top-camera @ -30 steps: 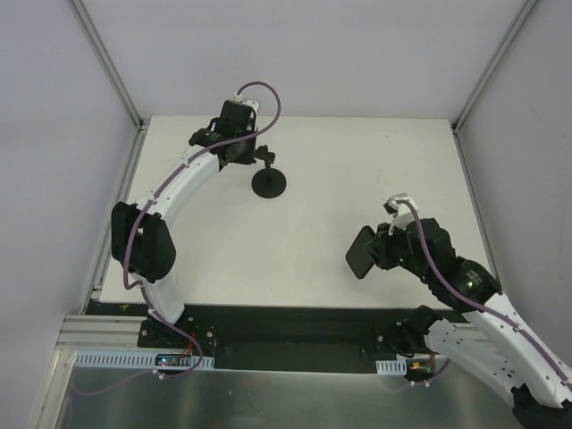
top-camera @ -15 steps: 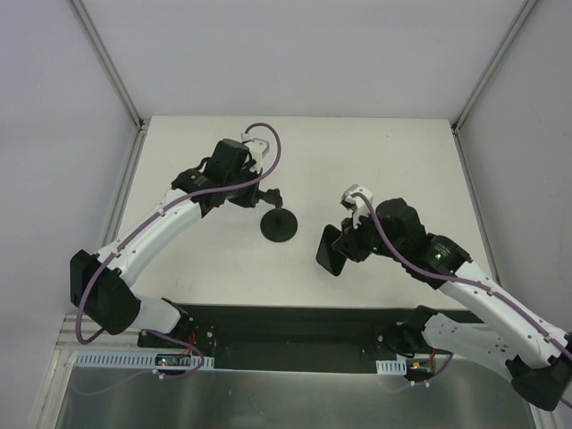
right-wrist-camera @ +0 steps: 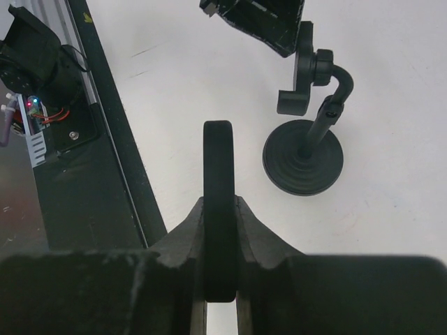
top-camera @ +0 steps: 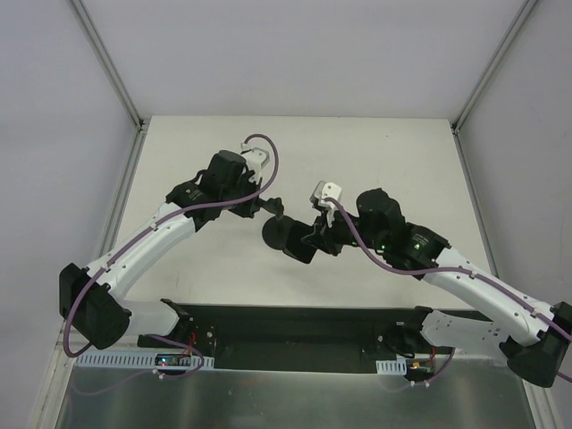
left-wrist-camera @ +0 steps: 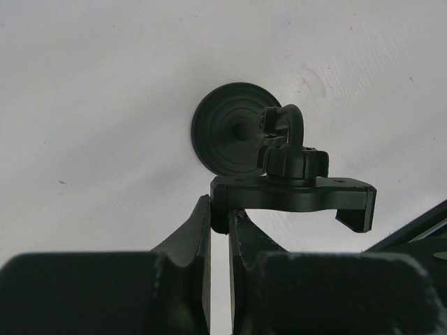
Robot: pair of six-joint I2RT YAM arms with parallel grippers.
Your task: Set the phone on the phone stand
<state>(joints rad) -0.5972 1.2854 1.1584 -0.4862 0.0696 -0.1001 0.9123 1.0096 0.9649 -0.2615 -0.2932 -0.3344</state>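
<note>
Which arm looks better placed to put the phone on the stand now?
Right: the right fingers grip the phone edge-on, close to the phone stand. The left fingers are busy holding its cradle.

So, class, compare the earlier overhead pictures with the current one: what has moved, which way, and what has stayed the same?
The left hand moved the phone stand nearer, toward the middle of the table. The right hand brought the phone leftward from the right side, close up to the stand. Unchanged: each hand keeps its grip, and the phone is not yet on the stand.
</note>
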